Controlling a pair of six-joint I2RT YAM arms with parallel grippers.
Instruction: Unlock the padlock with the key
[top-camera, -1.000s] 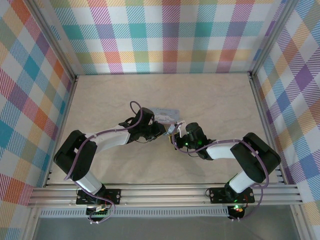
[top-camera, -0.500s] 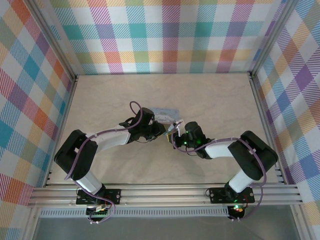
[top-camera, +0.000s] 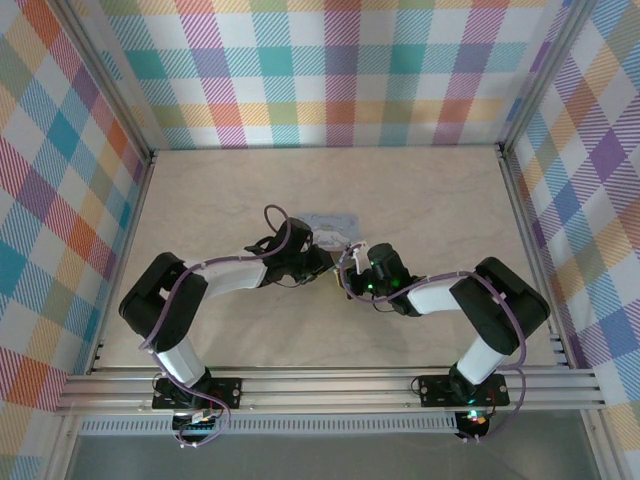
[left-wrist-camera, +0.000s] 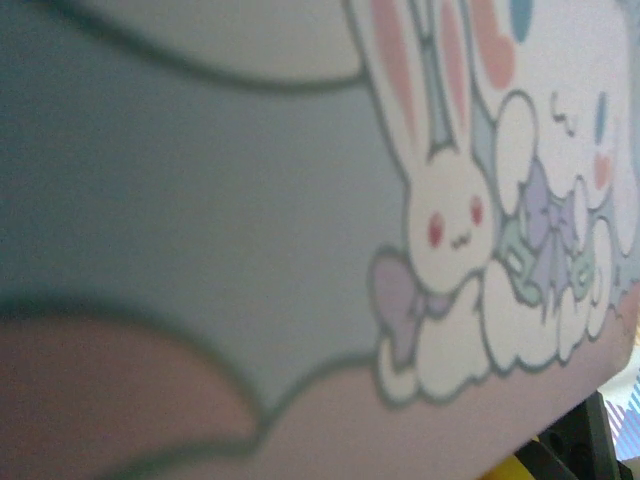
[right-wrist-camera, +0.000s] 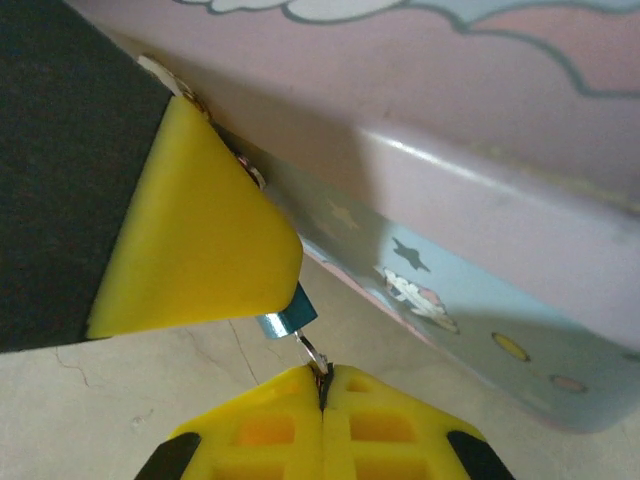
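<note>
right gripper (right-wrist-camera: 322, 386) jaws pinched on the key (right-wrist-camera: 314, 353), padlock (right-wrist-camera: 284, 320) just past their tips beside the tin box (right-wrist-camera: 500, 290), under a left gripper (top-camera: 324, 262) finger, left jaws can't tell.

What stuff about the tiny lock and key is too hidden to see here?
- Right wrist view: the padlock sits mostly behind the left gripper's yellow finger; just a teal corner shows.
- Right wrist view: the key is pinched in the right gripper; only a silvery sliver shows, so the keyhole is unclear.
- Top view: both are too small, under the grippers.
- Left wrist view: the tin box is close and blurred.
</note>
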